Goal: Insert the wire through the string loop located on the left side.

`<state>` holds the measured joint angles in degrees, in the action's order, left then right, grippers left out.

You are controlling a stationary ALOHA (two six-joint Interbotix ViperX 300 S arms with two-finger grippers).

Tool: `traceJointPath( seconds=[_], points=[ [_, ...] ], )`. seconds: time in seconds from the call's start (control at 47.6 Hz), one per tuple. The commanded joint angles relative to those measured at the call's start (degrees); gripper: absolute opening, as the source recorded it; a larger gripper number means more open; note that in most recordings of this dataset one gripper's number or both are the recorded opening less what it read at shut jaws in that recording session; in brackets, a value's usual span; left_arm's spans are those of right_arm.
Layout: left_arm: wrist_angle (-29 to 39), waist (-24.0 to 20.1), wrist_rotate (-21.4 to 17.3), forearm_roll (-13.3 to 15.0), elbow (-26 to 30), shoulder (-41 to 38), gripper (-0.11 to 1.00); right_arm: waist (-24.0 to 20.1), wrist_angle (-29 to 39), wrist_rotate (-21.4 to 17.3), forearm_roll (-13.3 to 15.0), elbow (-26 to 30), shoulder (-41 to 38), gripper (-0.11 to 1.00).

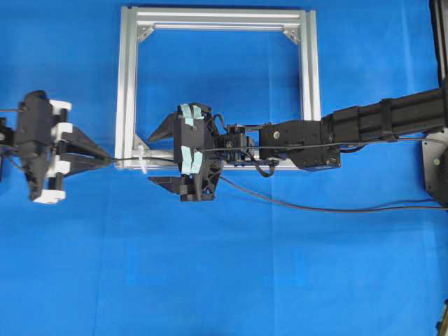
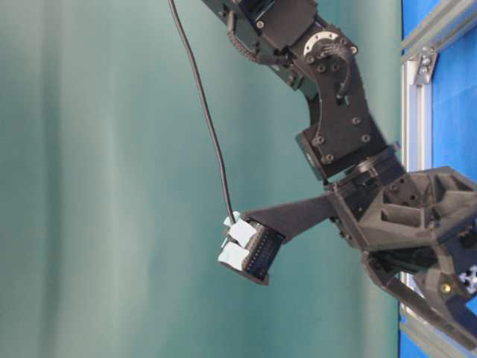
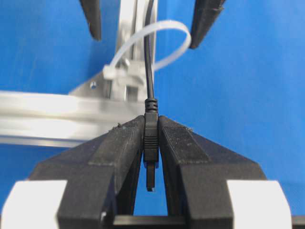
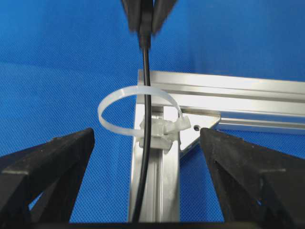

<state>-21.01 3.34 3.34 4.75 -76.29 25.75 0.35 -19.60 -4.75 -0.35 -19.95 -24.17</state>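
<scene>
The thin black wire [image 4: 147, 143] threads the small white string loop [image 4: 136, 102], with room to spare. The silver aluminium frame [image 1: 129, 84] walls off the corner, beside the spread-fingered right gripper [image 1: 162, 157]. Open blue tabletop [image 1: 224, 280] lies nearer the camera.

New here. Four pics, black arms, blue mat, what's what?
Two robot arms work over a blue mat, each ending in a two-fingered claw. One picture looks down from above, one is shot from table level, and two come from cameras on the wrists. On the mat lies a silver frame with a white string loop tied at one corner. The left claw is shut on the plug end of the wire, a thin black cable that passes through the loop. The right claw stands wide open, holding nothing, its fingers either side of the wire.
</scene>
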Motion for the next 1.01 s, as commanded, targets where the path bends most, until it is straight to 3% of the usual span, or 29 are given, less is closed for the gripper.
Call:
traceJointPath(
  seconds=[0.0,0.189,0.441,0.694,0.988],
  points=[
    [5.27,0.09,0.97,-0.09,-0.26,6.59,0.08,-0.09,-0.09,-0.09,-0.18,0.79,1.32,0.96],
    [14.94,0.09,3.43,-0.09,-2.2,22.94,0.08,-0.09,-0.09,0.0,-0.18,0.79,1.32,0.96],
    [30.76,0.09,2.99,-0.62,0.44,41.75,0.08,-0.18,-0.09,-0.09,-0.18,0.79,1.32,0.96],
    [40.08,-1.23,0.62,-2.9,3.87,50.1,0.08,-0.09,-0.18,-0.09,-0.18,1.14,1.32,0.96],
    [41.57,-1.85,-1.76,-2.99,4.13,50.71,0.08,-0.09,-0.18,0.0,-0.18,1.23,1.32,0.96]
  ],
)
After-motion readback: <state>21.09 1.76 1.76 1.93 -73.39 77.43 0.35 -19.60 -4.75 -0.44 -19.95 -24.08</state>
